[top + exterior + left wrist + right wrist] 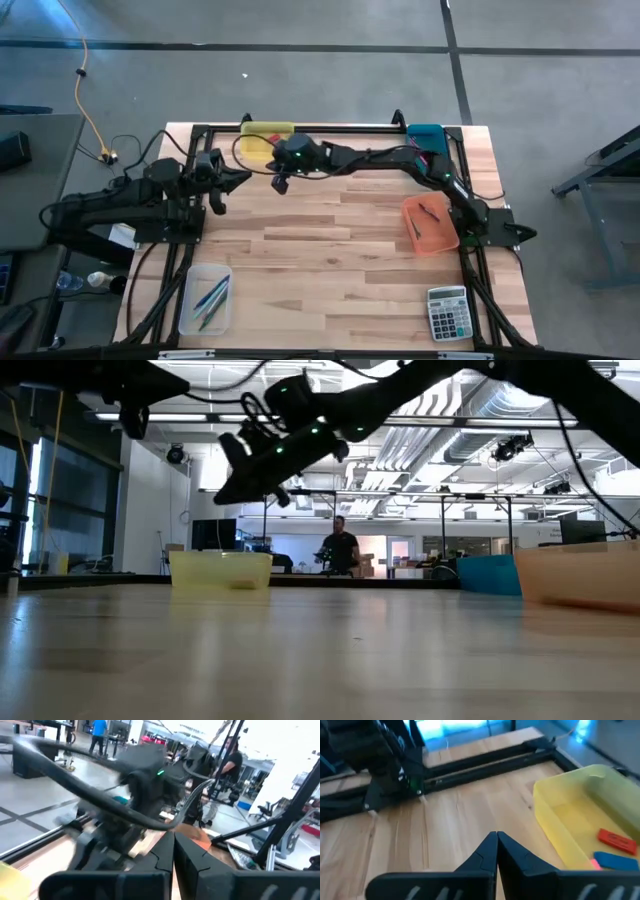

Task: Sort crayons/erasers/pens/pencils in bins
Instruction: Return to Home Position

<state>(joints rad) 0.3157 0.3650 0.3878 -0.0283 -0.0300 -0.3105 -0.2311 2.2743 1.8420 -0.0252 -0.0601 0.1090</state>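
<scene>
The yellow bin (265,140) stands at the table's far edge. In the right wrist view this bin (580,815) holds a red eraser (617,840), a blue eraser (615,861) and a pink one (595,864). My right gripper (496,840) is shut and holds nothing. It hangs above the bare wood just near-side of the yellow bin (280,182). My left gripper (174,842) is shut and holds nothing. It hovers level at the table's left (243,178), facing the right arm. Crayons show in the orange bin.
A teal bin (425,135) stands at the far right. An orange bin (430,225) with thin sticks sits at the right, and a clear bin (207,298) with pens at the near left. A grey calculator (447,313) lies near right. A person (342,550) stands far behind the table.
</scene>
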